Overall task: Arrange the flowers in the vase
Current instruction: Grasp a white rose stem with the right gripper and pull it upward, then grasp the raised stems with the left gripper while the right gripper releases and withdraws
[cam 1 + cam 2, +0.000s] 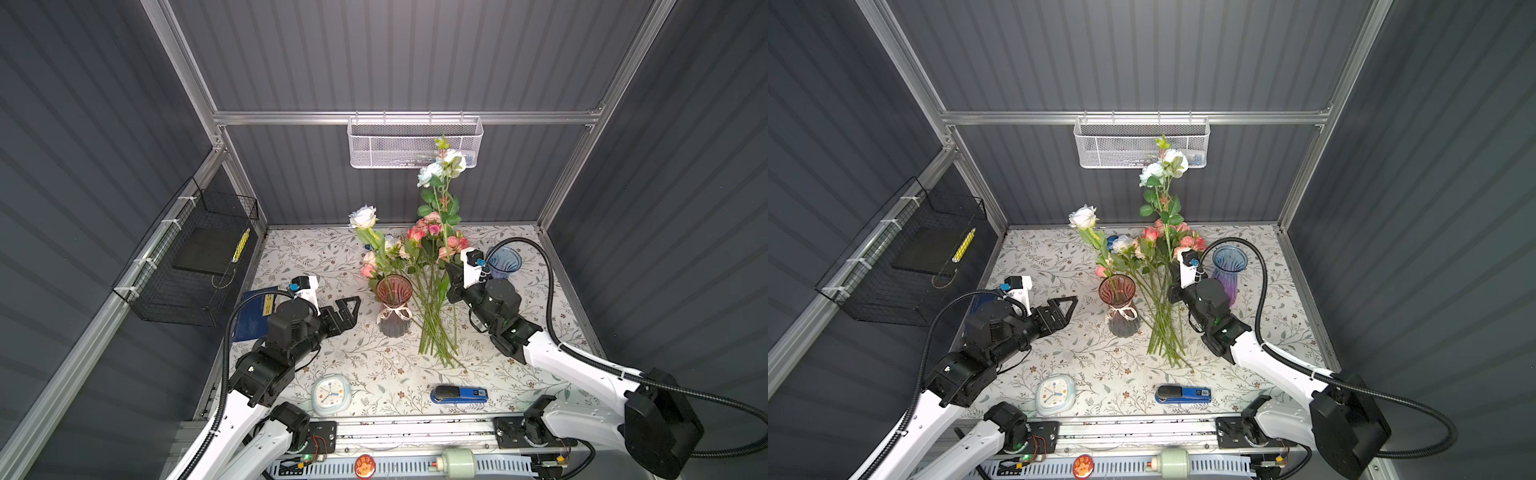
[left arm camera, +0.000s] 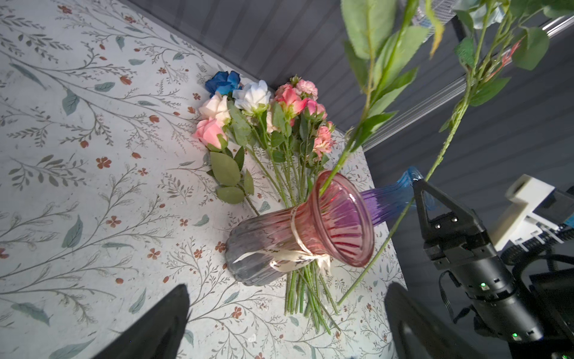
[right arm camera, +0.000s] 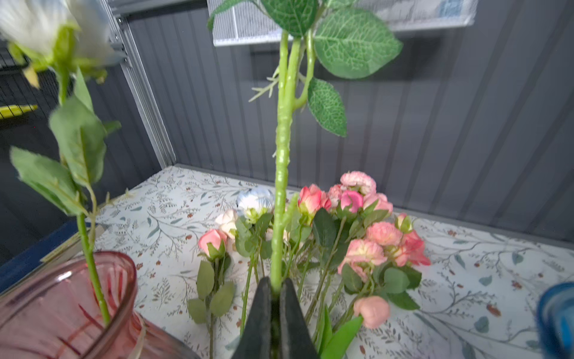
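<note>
Right wrist view: the right gripper (image 3: 275, 290) is pressed together on the thick green stem of a long rose (image 3: 283, 155), which rises straight out from between the fingertips with its leaves spreading above. In both top views this rose stands nearly upright over the table cover (image 1: 311, 257), its pale blue and white heads high in front of the white mesh basket (image 1: 374, 145) on the back wall. The lower end of the stem hangs below the gripper, down beside the cut ends lying on the table (whether it touches them I cannot tell).

The other flowers lie in a loose bunch (image 1: 432, 307) flat on the cover, heads toward the back wall and cut ends toward the robot. The bunch sits just beside and beneath the right gripper, between it and the pink vase (image 1: 394, 291). That vase stands upright, a ribbon round its neck, with one white rose (image 1: 363, 217) already in it, leaning away to the left and back.

The left gripper (image 1: 349, 305) hovers to the left of the pink vase, pointed at it but apart from it, jaws spread wide with nothing between them. A blue vase (image 1: 504, 262) stands upright just behind the right gripper, on its far side from the bunch.
</note>
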{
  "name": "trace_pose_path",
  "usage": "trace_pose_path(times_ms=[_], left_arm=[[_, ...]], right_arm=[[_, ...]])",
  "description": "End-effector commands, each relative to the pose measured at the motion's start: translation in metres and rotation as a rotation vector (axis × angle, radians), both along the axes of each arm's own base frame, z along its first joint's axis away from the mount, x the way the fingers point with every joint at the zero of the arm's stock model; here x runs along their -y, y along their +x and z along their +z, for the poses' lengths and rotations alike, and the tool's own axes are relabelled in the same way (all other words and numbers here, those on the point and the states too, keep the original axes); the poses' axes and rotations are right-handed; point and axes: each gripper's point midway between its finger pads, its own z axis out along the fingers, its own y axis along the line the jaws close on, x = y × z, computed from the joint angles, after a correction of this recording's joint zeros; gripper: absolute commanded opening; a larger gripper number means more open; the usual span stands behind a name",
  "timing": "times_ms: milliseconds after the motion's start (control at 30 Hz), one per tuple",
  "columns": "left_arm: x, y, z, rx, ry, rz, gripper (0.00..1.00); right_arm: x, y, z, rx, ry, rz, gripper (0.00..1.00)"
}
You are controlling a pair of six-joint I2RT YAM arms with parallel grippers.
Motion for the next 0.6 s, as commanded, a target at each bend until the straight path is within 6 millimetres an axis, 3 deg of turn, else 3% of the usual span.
trace_pose_path(times_ms=[0, 133, 233, 433, 567], left_arm=[[0.010, -0.009, 0.042, 0.118, -0.028, -0.089, 0.96], [0.024, -0.025, 0.084, 0.234, -0.065, -0.219, 0.94], [0.045, -0.043, 0.119, 0.339, -0.139, -0.381, 0.94], [0.075, -0.064, 0.173, 0.477, -0.255, -0.623, 0.92], [0.081, -0.077, 0.202, 0.575, -0.337, -0.713, 0.90]], right_arm=[[0.007, -0.012, 0.076, 0.159, 0.046, -0.007, 0.00], [0.002, -0.044, 0.117, 0.195, 0.093, 0.073, 0.00], [-0.017, -0.078, 0.134, 0.187, 0.106, 0.191, 0.00], [-0.065, -0.142, 0.147, 0.113, 0.165, 0.448, 0.00], [-0.094, -0.166, 0.152, 0.085, 0.157, 0.524, 0.00]])
